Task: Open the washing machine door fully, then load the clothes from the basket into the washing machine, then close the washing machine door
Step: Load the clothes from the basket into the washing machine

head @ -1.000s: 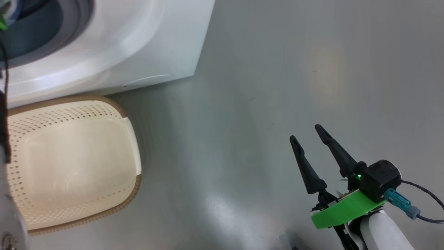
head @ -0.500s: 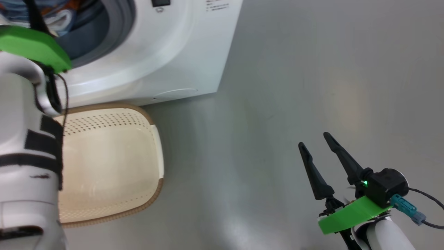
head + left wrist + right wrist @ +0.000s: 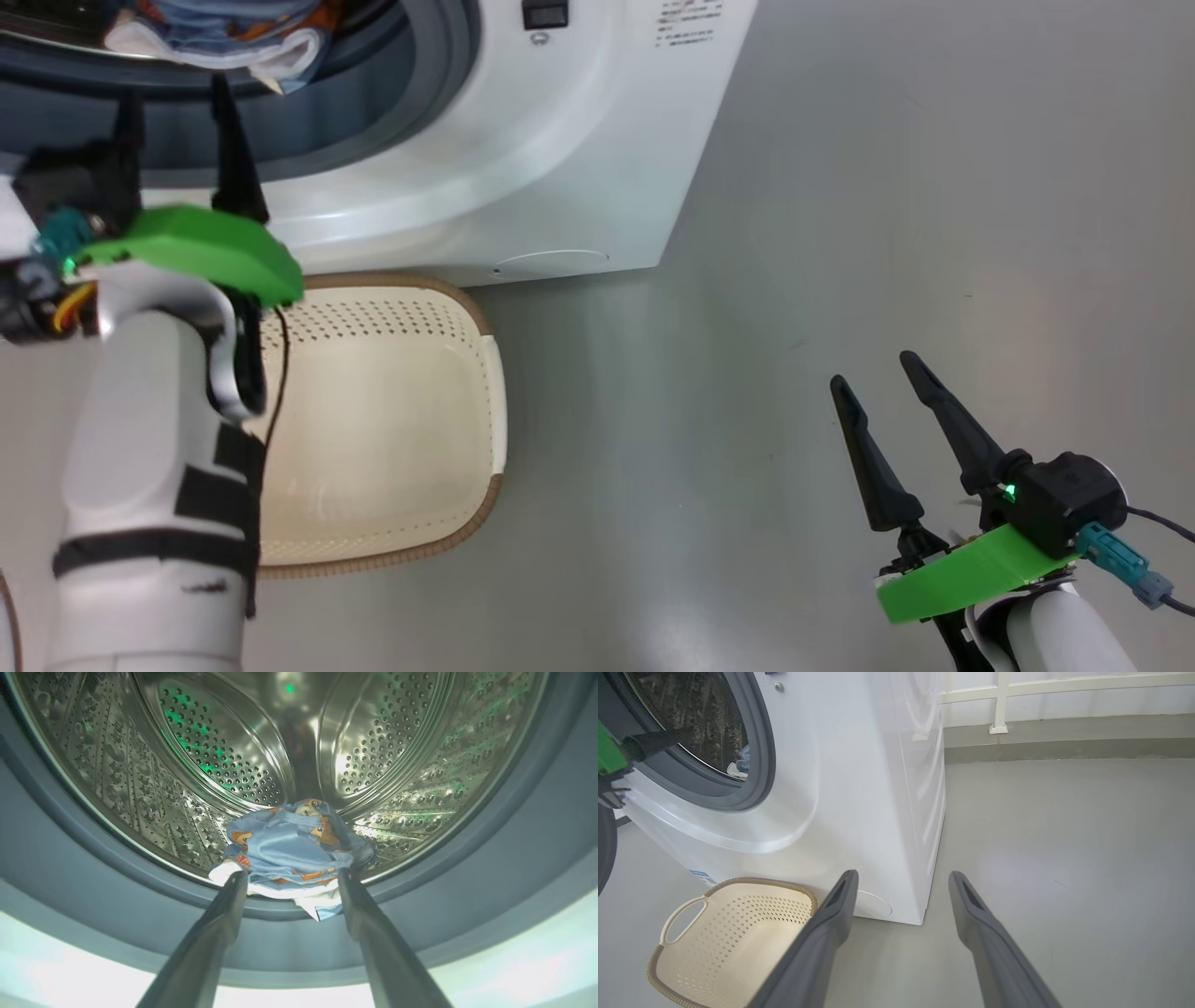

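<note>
Counting one clothes [image 3: 292, 851] bundle in washing machine [image 3: 560, 140], one basket [image 3: 401, 420]. Both spread wide, empty: left claw [image 3: 173, 89], right claw [image 3: 873, 369]. Left arm [image 3: 149, 485] hides basket's side.

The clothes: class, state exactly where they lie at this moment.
In the left wrist view the clothes lie inside the washing machine, at the front lip of its drum, just ahead of the open left end effector.

Blue bear-printed clothes [image 3: 292, 851] lie bunched at the front lip of the washing machine [image 3: 560, 159] drum, their white edge draping onto the grey seal. The cream perforated basket [image 3: 392, 322] stands upright on the floor against the machine's front.
</note>
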### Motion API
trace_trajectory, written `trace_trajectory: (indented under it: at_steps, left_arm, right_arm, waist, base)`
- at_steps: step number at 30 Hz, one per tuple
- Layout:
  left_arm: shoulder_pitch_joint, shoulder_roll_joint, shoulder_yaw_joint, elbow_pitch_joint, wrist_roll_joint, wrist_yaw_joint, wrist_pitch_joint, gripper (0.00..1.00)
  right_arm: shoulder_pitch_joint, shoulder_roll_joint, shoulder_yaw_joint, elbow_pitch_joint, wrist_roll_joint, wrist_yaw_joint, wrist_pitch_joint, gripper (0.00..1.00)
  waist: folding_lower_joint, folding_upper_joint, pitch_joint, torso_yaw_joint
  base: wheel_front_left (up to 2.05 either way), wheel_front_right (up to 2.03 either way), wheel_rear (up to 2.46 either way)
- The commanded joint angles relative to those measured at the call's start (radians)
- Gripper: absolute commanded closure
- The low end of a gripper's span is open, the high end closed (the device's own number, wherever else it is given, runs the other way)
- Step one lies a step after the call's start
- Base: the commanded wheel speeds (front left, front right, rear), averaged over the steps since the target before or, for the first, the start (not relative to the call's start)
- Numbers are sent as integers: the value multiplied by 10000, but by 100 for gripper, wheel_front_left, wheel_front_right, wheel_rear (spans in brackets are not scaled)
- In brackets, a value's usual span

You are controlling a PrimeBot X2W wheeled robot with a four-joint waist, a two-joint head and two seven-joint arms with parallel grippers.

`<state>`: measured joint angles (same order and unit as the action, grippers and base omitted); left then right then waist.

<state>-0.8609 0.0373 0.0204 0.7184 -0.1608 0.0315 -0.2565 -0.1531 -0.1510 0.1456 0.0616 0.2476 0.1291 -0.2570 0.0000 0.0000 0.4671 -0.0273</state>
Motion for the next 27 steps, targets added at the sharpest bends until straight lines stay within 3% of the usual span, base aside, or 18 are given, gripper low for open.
trace_trajectory:
  at_steps: [1,5,12,20,27]
  left_arm:
    - [354,299,128,-396,-74,-42,-53,0]
    - [1333,231,-12,-1196,-109,-141,-53,0]
    - [3297,165,-274,-2584,-175,71,-53,0]
    - [5328,139,-192,-4383,-644,578,-53,0]
    - [6879,132,-429,-6010,-1288,1278,-53,0]
  right_arm:
    - [217,-57,165,-271,-80,16,-48,0]
    - [199,-94,115,-344,-134,16,-48,0]
    - [84,-245,114,-505,-217,16,-48,0]
    - [27,-264,111,-629,-251,16,-48,0]
    - [109,-206,8,-686,-284,16,-48,0]
  waist:
    - [0,0,-24,100]
    - [0,0,-30,263]
    - [0,0,91,554]
    - [0,0,102,608]
    - [0,0,53,548]
  base:
    - [0,0,0]
    - [0,0,0]
    - [0,0,0]
    - [0,0,0]
    - [0,0,0]
